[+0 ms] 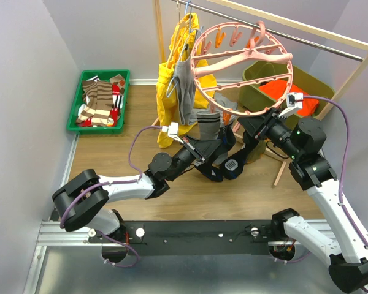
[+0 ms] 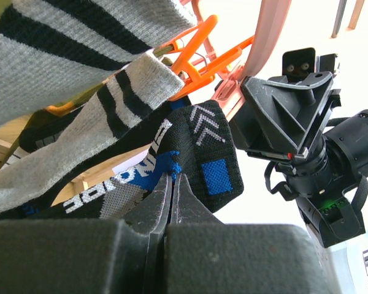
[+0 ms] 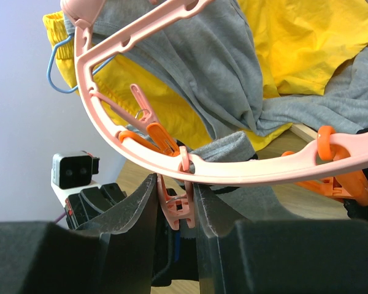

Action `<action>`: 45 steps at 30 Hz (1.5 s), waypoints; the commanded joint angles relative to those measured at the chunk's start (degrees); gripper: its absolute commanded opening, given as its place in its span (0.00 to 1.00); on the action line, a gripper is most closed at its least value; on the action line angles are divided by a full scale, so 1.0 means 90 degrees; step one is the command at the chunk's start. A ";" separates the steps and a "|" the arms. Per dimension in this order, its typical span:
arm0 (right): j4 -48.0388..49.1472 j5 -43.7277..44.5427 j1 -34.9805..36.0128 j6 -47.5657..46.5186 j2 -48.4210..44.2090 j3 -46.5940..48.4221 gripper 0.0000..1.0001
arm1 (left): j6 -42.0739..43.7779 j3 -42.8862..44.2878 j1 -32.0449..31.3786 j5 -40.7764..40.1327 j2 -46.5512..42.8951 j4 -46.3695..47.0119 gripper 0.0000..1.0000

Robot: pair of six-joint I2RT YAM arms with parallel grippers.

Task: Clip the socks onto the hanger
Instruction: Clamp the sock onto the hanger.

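The left gripper [image 2: 172,179] pinches a black sock [image 2: 199,144]. The right gripper [image 3: 173,185] squeezes a pink clip [image 3: 179,211] on the hanger [image 3: 264,168]. Two grey socks and a black one are clipped; the other black one isn't yet

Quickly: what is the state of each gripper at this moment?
Left gripper: closed, pinching the edge of the black sock.
Right gripper: closed on a pink clip.
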 commanded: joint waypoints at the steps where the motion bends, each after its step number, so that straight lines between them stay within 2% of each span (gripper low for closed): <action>1: 0.0135 -0.0071 0.0013 0.0003 -0.0034 0.0028 0.01 | -0.0051 -0.0023 -0.0044 -0.0250 0.0022 0.0062 0.00; 12: 0.0126 0.0017 0.0003 -0.0036 -0.0054 0.0018 0.01 | -0.0042 0.0036 -0.0034 -0.0465 -0.0124 -0.0514 0.00; 28: 0.0135 -0.0042 0.0013 -0.0026 -0.0034 -0.0089 0.01 | 0.0085 0.0192 -0.0044 -0.0202 0.0071 0.0393 0.00; 45: 0.0301 -0.0266 0.0013 0.0140 -0.0015 -0.0079 0.01 | 0.0095 0.0504 -0.0054 -0.0084 0.0403 0.0442 0.00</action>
